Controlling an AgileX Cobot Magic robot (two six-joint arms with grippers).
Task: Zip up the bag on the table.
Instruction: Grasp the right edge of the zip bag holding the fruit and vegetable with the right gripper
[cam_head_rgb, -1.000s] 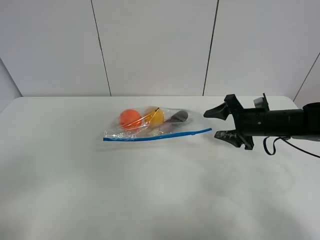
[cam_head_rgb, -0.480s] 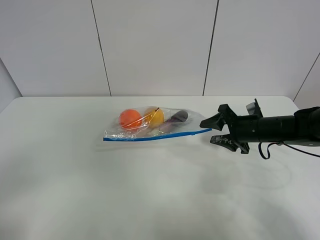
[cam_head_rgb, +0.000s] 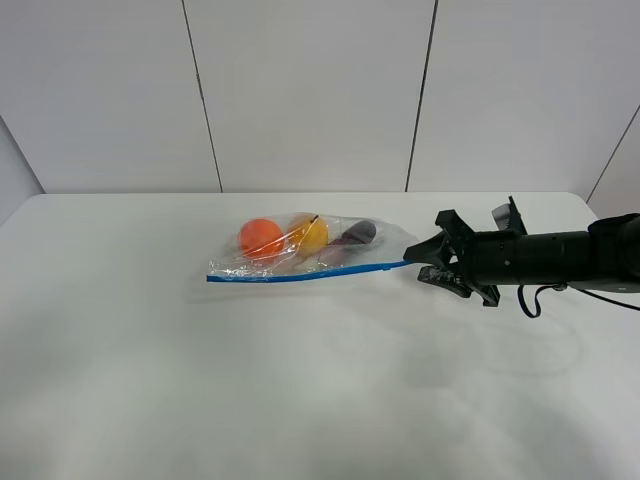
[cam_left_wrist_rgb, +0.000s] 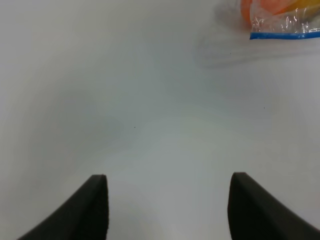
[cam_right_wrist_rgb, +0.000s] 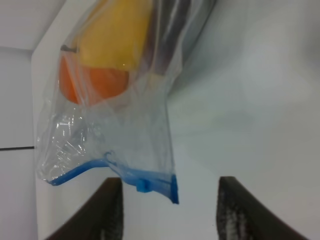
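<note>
**Position:** bag (cam_head_rgb: 300, 250) lies flat on table (cam_head_rgb: 200, 400), rear centre. Blue zipper strip (cam_head_rgb: 310, 274) runs along its near edge; orange, yellow and dark items inside.

**R gripper** (cam_head_rgb: 424, 262): at the strip end nearest its arm, jaws apart. Strip corner and slider tab (cam_right_wrist_rgb: 143, 185) sit between them, apparently w/o contact, though the wrist view is too oblique to be sure.

**L gripper** (cam_left_wrist_rgb: 168, 200): spread wide, empty, over bare table, well apart from bag's other end.

**Assessment:** step in hand is securing the strip end.

**Recommend:**
- Pinch the strip itself, not the loose film beside it, and keep jaws level w/ table.
- Strip bows near the slider, so a shallow grip may slip.
- L gripper is prob. needed to anchor the opposite end before any pull.
</note>
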